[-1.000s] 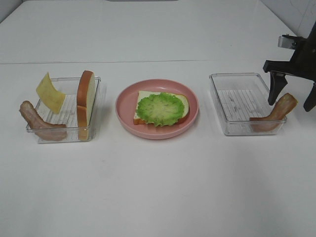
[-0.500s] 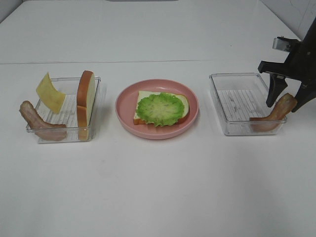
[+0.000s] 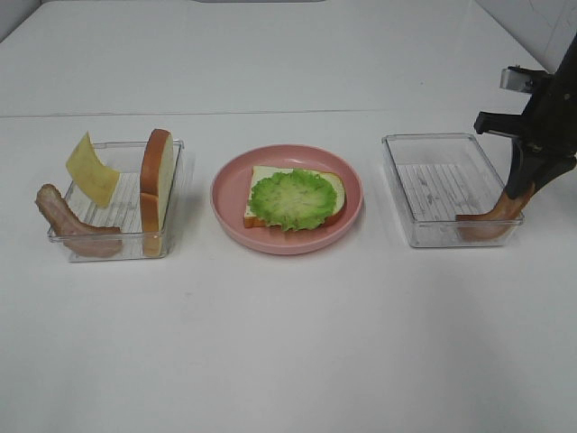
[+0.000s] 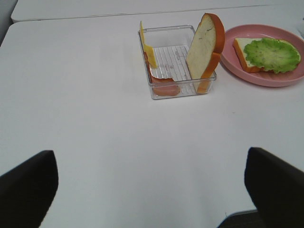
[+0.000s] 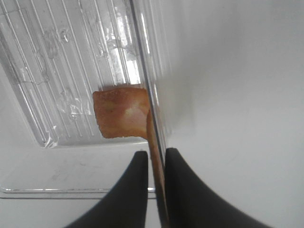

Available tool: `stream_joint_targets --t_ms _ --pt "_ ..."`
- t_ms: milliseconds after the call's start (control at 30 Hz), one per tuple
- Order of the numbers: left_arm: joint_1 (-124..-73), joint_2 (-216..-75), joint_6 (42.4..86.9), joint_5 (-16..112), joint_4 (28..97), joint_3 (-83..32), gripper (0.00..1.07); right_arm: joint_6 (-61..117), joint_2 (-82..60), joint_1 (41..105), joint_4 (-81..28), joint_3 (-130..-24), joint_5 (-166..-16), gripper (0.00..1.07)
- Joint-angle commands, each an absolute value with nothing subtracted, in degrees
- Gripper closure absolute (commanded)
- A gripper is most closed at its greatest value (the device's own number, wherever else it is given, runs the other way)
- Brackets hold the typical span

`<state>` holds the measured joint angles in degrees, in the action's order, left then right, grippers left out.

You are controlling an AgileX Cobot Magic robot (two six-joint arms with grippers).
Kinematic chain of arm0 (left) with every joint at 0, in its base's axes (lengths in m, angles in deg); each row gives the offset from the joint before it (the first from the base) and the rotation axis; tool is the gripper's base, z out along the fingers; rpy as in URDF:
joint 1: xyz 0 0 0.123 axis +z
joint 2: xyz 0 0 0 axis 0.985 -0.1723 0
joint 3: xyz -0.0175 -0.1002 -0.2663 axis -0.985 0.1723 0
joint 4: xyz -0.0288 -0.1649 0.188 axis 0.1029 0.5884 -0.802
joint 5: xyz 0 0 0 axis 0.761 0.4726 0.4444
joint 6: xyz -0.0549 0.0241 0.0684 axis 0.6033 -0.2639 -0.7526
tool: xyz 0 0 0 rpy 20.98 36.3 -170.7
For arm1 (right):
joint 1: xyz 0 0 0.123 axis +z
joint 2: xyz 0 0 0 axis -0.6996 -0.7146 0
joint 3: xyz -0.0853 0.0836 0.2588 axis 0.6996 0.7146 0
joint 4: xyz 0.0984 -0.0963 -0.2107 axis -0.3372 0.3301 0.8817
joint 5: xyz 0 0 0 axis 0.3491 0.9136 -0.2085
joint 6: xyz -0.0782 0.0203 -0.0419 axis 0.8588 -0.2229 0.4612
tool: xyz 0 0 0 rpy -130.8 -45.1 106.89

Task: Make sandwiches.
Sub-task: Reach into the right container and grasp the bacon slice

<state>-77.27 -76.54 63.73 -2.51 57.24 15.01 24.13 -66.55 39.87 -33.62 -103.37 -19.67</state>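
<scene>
A white table (image 3: 288, 343) seen from high up. At its centre, a pink plate (image 3: 287, 248) holds a bread slice (image 3: 330, 183) topped with lettuce (image 3: 293, 198). At three o'clock from the plate sits a clear tray (image 3: 433, 138). The right gripper (image 3: 521, 191) is pinched on the raised end of a bacon strip (image 3: 491, 221) at the tray's four o'clock corner. At nine o'clock, another tray (image 3: 117, 142) holds a cheese square (image 3: 92, 169), a second bacon strip (image 3: 68, 221) and an upright bread slice (image 3: 156, 189). The left gripper (image 4: 149, 153) has its fingers spread wide, holding nothing.
</scene>
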Motion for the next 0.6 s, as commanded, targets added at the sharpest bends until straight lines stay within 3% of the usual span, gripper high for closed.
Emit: stream_joint_targets --t_ms 33,467,533,600 --pt "-77.44 -75.73 63.96 -2.28 57.01 15.24 0.04 24.70 -65.97 39.58 -33.22 -102.91 -19.04 0.97" --pt "-77.44 -75.73 63.96 -2.28 57.01 15.24 0.04 24.70 -65.97 39.58 -34.54 -102.91 -17.32 0.97" --pt "-77.44 -75.73 63.96 -2.28 57.01 15.24 0.04 24.70 -65.97 39.58 -34.48 -102.91 -16.92 1.07" --pt "-77.44 -75.73 63.96 -2.28 57.01 15.24 0.04 24.70 -65.97 39.58 -34.37 -102.91 -16.75 1.07"
